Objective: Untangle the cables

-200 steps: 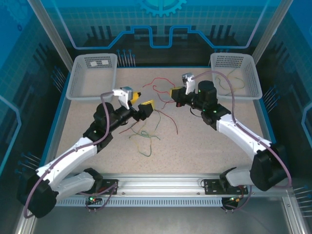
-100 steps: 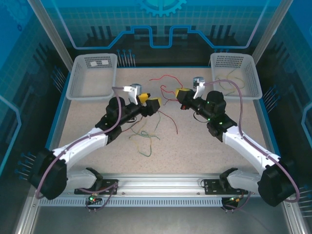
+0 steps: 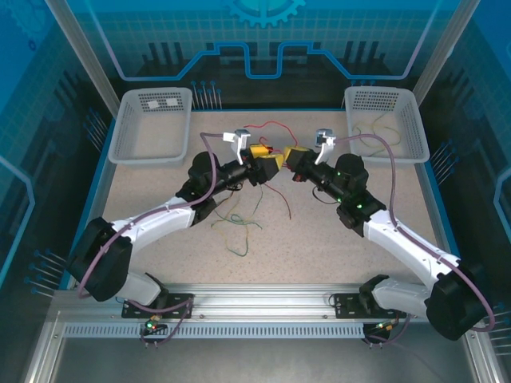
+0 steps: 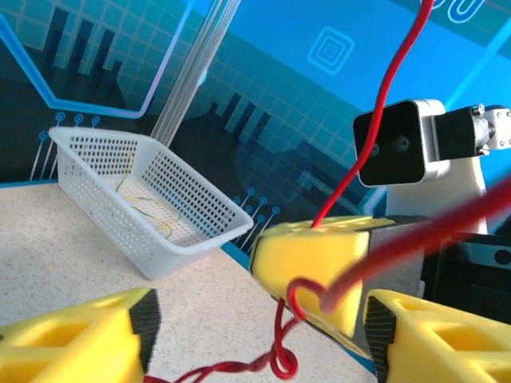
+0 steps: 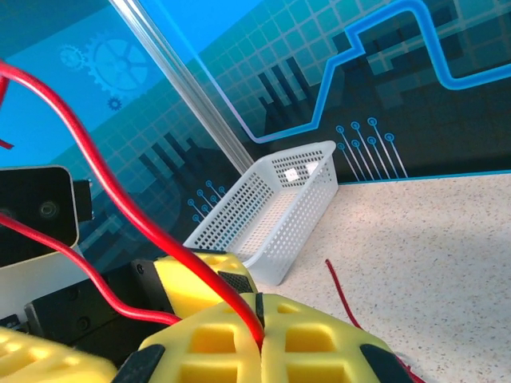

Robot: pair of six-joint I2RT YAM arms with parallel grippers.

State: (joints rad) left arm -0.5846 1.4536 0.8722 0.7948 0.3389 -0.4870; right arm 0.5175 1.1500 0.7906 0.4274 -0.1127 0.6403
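Note:
The cables are thin wires. A red cable (image 3: 268,125) arcs up above the table's back middle and runs down into my right gripper (image 3: 289,158), which is shut on it (image 5: 200,271). My left gripper (image 3: 268,165) meets the right one nose to nose. Its yellow fingers (image 4: 80,335) stand apart, open, around a twisted length of the red cable (image 4: 279,359) hanging below the right gripper's yellow fingers (image 4: 319,263). More cables, green, yellow and red (image 3: 239,222), lie loose on the table in front of both grippers.
A white basket (image 3: 152,128) stands at the back left, also in the right wrist view (image 5: 275,207). Another white basket (image 3: 385,121) at the back right holds thin yellow and green wires (image 4: 152,211). Blue walls close the table in.
My left arm has reached right and forward until its gripper meets the right gripper, and its fingers have narrowed. The right gripper shifted slightly right, still holding the red cable.

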